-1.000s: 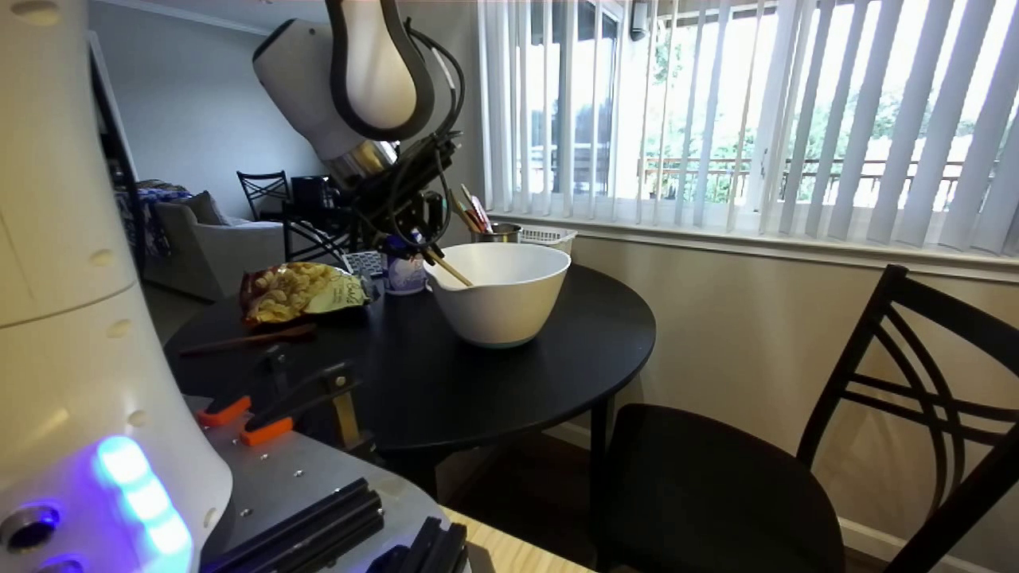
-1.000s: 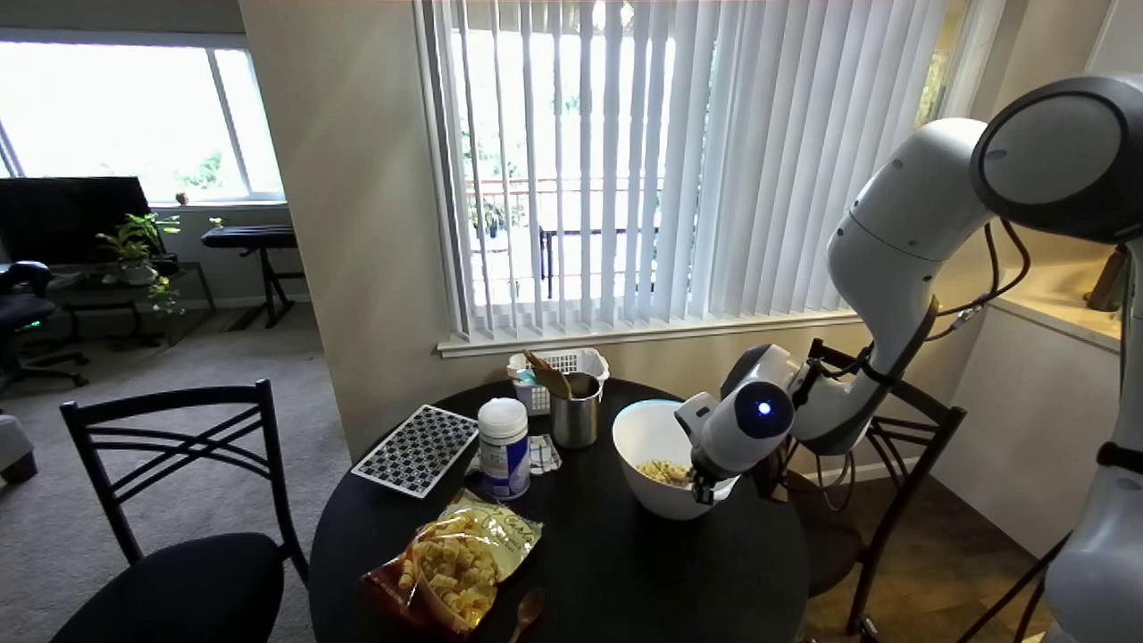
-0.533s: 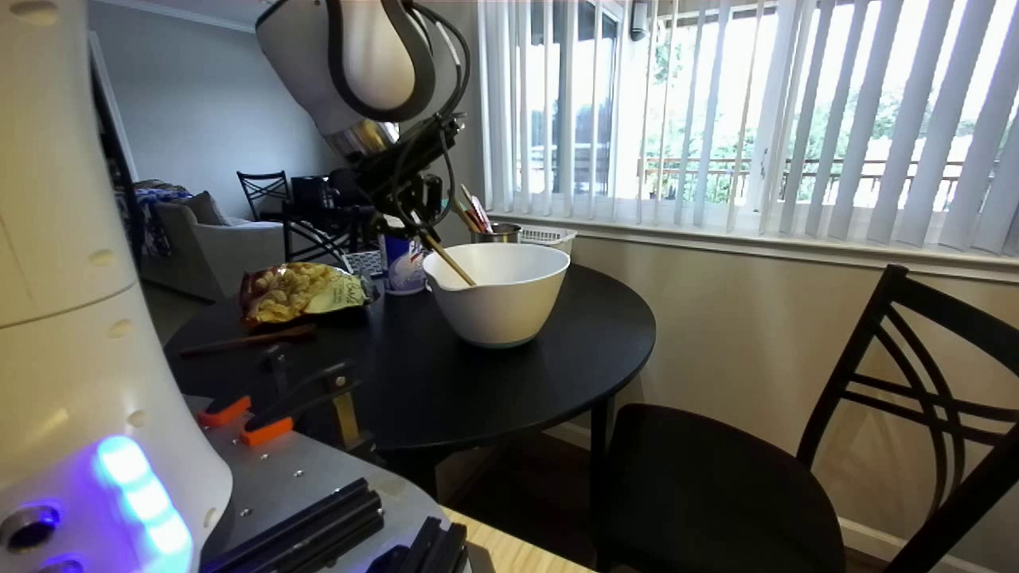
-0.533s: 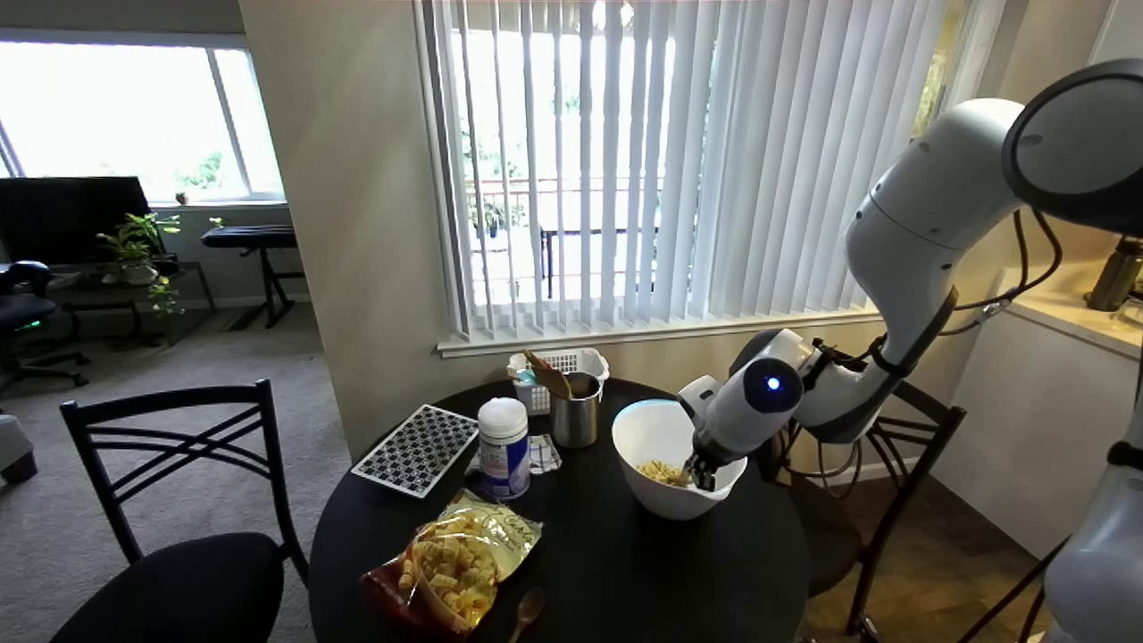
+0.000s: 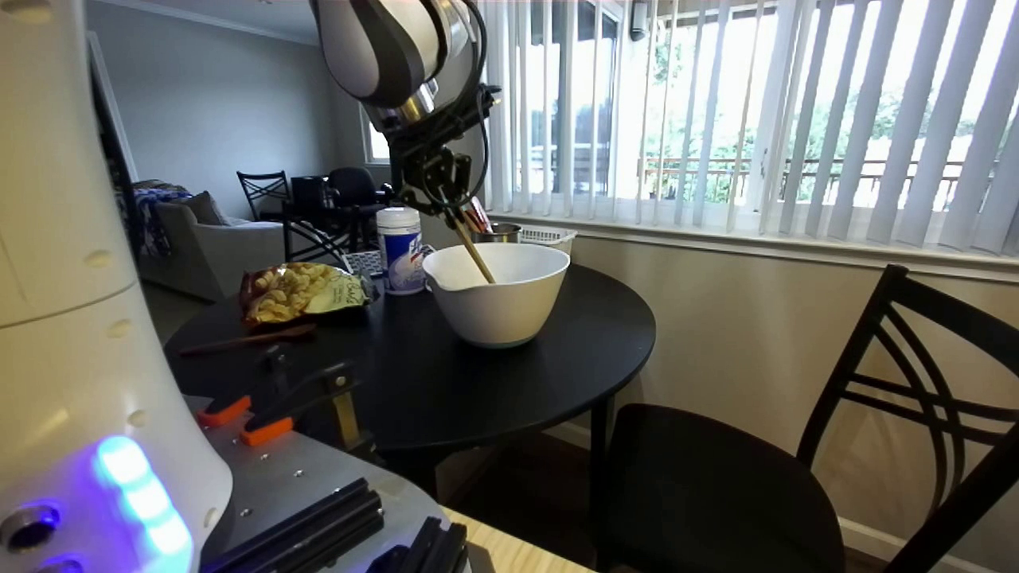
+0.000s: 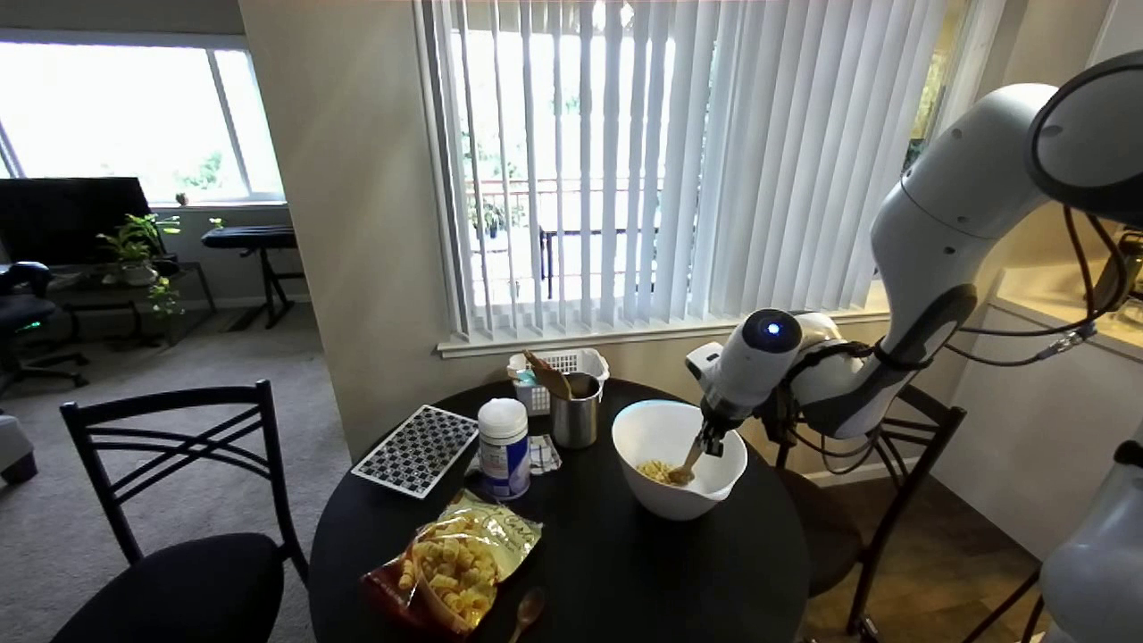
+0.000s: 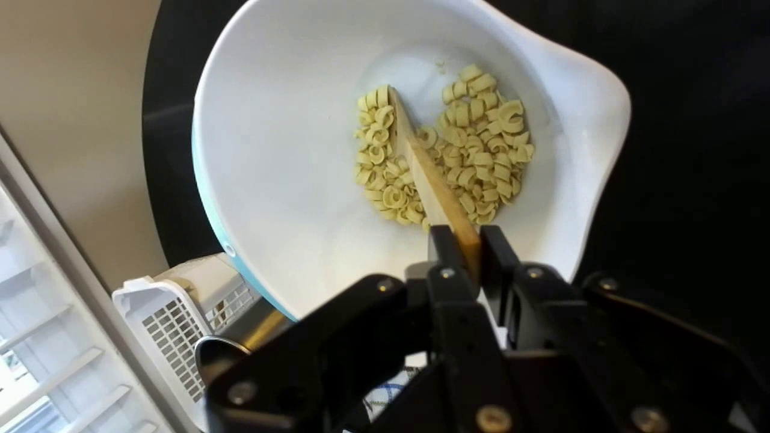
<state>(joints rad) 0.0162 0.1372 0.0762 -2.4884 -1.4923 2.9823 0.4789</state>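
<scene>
Wooden utensil (image 7: 438,186) aslant in the grip of the hand (image 7: 472,246), arm (image 6: 942,205) bent downward over the white bowl (image 5: 509,314)

Black chairs (image 6: 196,576) flank a round black table (image 6: 616,580) by brightly backlit vertical blinds (image 6: 795,179).

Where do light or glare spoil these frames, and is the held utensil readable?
Both exterior views: daylight behind the blinds is largely blown out to white; in an exterior view, the blue indicator lights flare with a violet halo; wrist view: the pincer is nearly black, much detail lost, but the wooden utensil and pasta read clearly.
</scene>
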